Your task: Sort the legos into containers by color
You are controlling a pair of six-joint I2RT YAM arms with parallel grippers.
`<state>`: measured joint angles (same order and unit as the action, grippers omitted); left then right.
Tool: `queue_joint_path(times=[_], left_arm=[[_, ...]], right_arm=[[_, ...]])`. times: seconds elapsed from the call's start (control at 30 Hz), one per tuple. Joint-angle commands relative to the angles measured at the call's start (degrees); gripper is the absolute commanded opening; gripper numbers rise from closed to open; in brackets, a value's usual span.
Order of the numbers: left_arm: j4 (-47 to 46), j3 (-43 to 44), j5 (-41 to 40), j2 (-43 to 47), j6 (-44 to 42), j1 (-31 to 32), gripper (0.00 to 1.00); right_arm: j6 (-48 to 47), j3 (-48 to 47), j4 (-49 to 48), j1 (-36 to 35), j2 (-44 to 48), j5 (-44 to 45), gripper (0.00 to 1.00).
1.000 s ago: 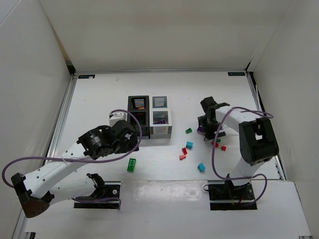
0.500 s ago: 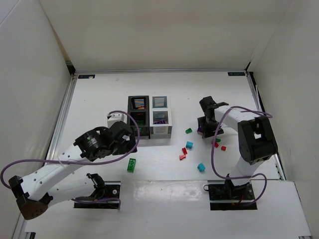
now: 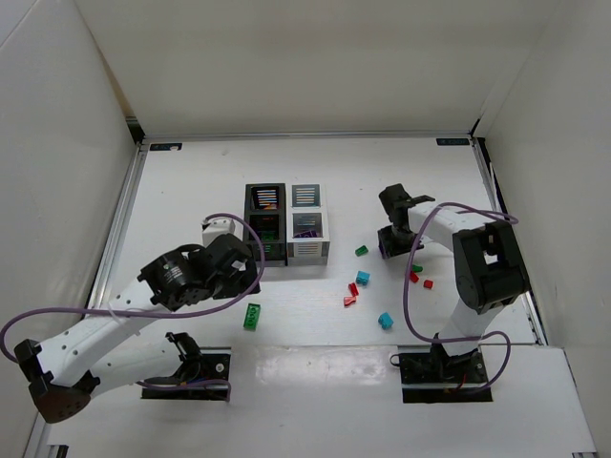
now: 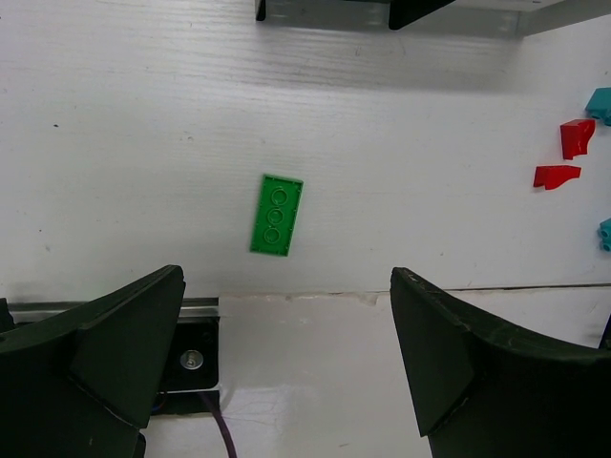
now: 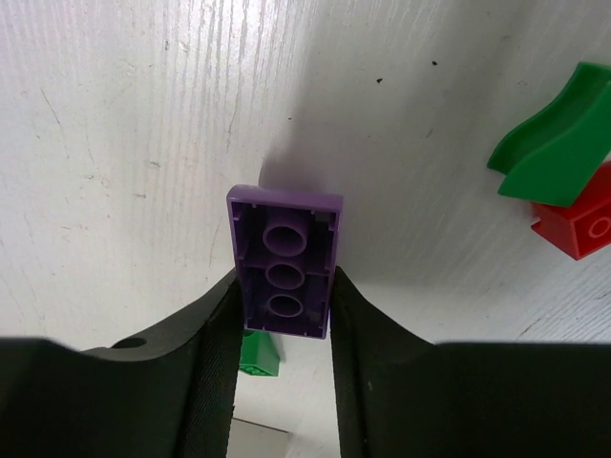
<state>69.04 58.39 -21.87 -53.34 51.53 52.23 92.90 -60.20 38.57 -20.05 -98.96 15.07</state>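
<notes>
Here, purple lego [image 5: 284, 277] between right fingers [image 5: 186, 382]

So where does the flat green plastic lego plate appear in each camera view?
Top external: the flat green plastic lego plate lies near the front edge, left of centre.
Left wrist: the plate is central.
Right wrist: not in it.
Shared landmark: two small red lego pieces to its right, top and left wrist views only.

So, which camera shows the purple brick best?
The right wrist view: the purple brick fills the middle, clamped between the fingers, hollow side showing. In the top view the right gripper mostly covers it; the left wrist view misses it.
</notes>
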Motion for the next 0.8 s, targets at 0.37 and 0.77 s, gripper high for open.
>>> queue_joint_path(times=[0.37,0.77], left_arm=[[0.8,-1.2,-1.0,2.5,1.0,-0.3,1.0],[1.2,-4.2,-0.9,3.5,5.6,-0.5,1.0]], right_arm=[[-10.0,-5.0,3.3,-2.8,-1.1,5.2,0.28],[-38.4,-19.8,4.9,-20.5,9.2,13.6,0.23]])
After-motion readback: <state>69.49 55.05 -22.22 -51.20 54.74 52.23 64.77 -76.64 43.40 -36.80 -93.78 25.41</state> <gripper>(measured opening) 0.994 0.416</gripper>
